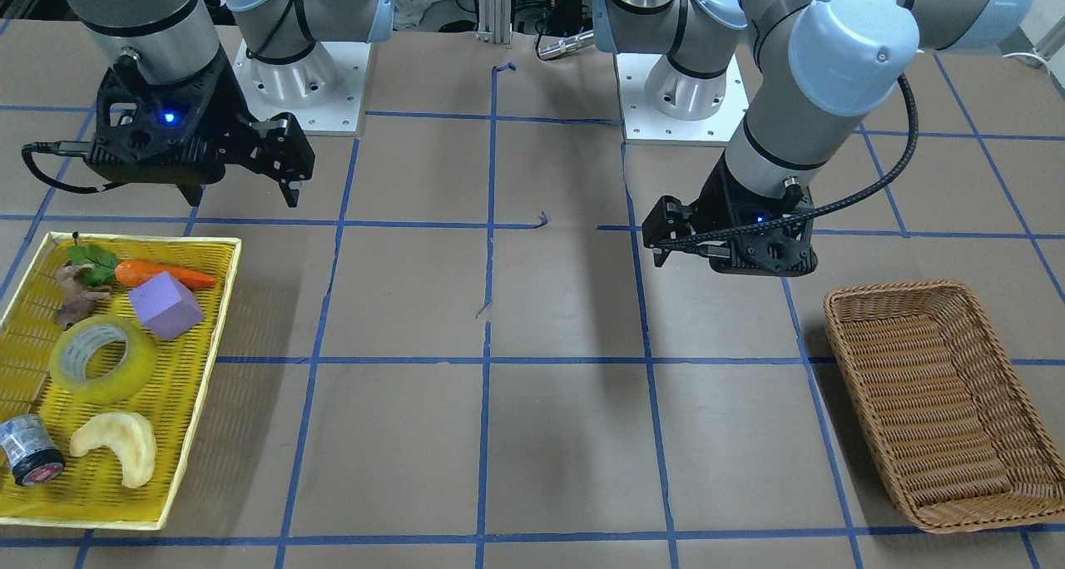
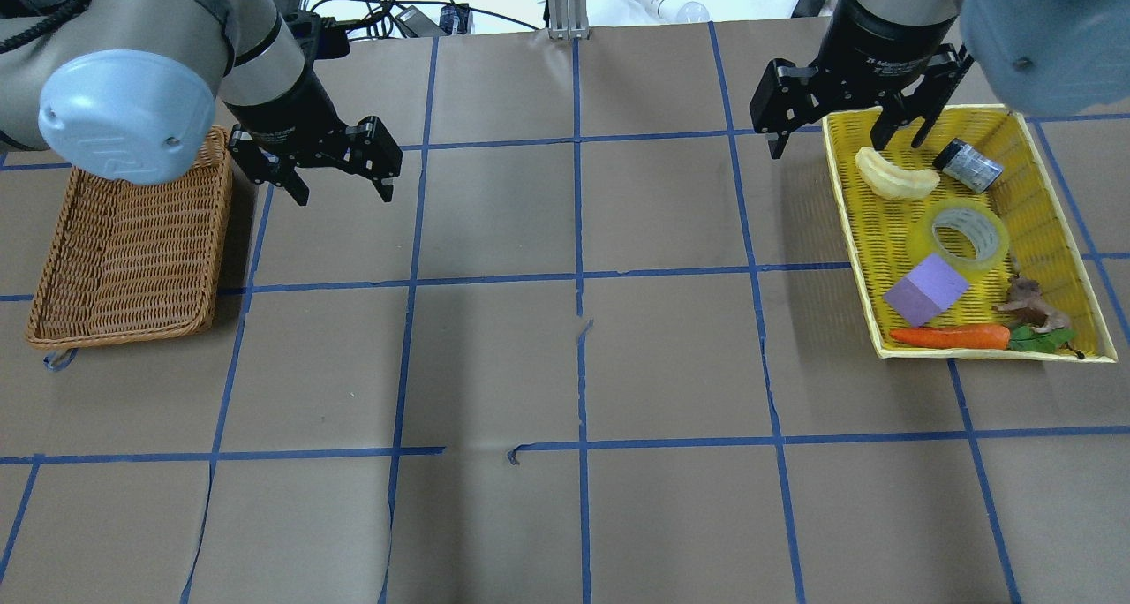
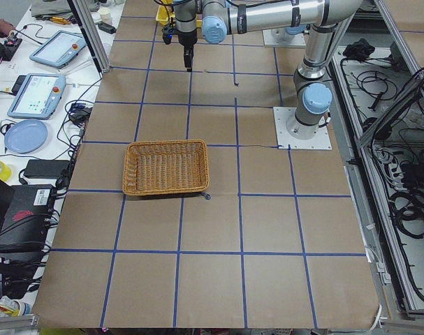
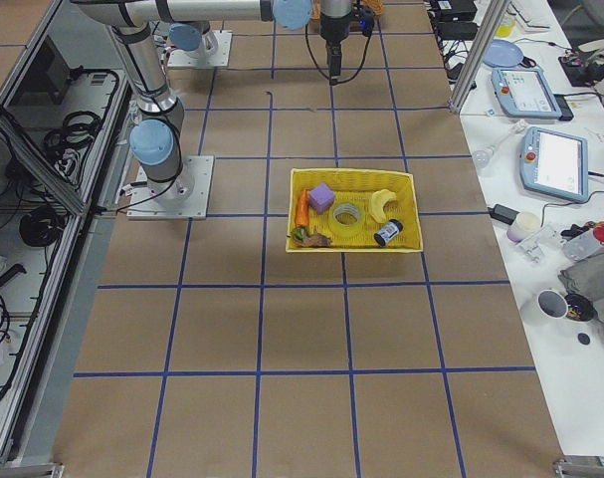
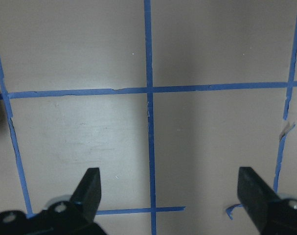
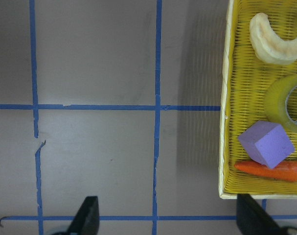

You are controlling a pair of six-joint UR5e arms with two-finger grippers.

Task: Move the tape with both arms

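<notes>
The tape (image 1: 104, 358), a glossy yellow ring with a grey-white core, lies flat in the yellow tray (image 1: 218, 303), between a purple block and a pale crescent. It also shows in the overhead view (image 2: 969, 237), the right wrist view (image 6: 285, 105) and the exterior right view (image 4: 345, 220). My right gripper (image 2: 834, 145) is open and empty, above the table by the tray's far left corner in the overhead view; the front view (image 1: 241, 193) and wrist view (image 6: 170, 220) show it too. My left gripper (image 2: 342, 193) is open and empty beside the wicker basket (image 2: 124, 242); it also shows in the front view (image 1: 732, 261) and its wrist view (image 5: 170, 196).
The tray also holds a purple block (image 2: 925, 290), a carrot (image 2: 949, 336), a pale crescent (image 2: 896, 177), a grey cylinder (image 2: 968, 165), a green leaf (image 2: 1042, 341) and a brown root (image 2: 1028, 304). Brown paper with a blue tape grid (image 2: 578, 277) covers the table between tray and basket.
</notes>
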